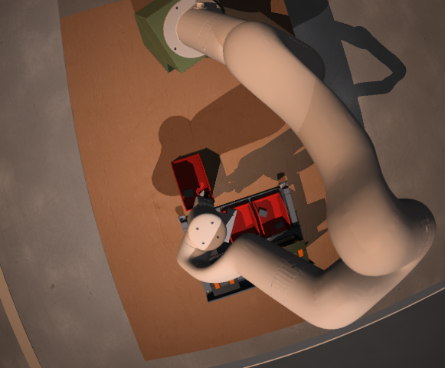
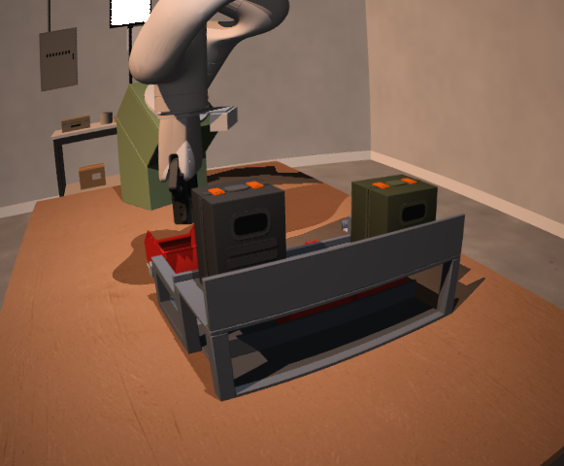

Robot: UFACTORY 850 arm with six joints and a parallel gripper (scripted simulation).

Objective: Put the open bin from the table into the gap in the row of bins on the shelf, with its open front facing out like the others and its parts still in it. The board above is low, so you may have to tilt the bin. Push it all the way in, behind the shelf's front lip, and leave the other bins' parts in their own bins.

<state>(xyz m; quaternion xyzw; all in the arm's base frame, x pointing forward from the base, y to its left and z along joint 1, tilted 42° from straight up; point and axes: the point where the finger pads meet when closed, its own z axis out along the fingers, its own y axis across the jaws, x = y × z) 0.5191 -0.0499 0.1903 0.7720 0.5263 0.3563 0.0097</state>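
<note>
The open red bin (image 1: 191, 174) lies on the table (image 1: 107, 158) just outside the left end of the shelf (image 2: 332, 268), not yet in the row. It looks like a rigid, thin-walled plastic tray, light but probably slick, and a dark part (image 1: 188, 192) loose near its shelf-side end would likely slide if the bin is tipped steeply. A wall rim seems the best place to pinch. The gripper (image 1: 203, 195) points down at that end, its fingers partly closed, about a third apart. Whether they already clamp a wall I cannot tell, since the wrist hides them.

To the right, two red bins (image 1: 267, 215) sit in the shelf, each holding a small dark part. On the top board stand a black case (image 2: 242, 225) and an olive case (image 2: 394, 205).
</note>
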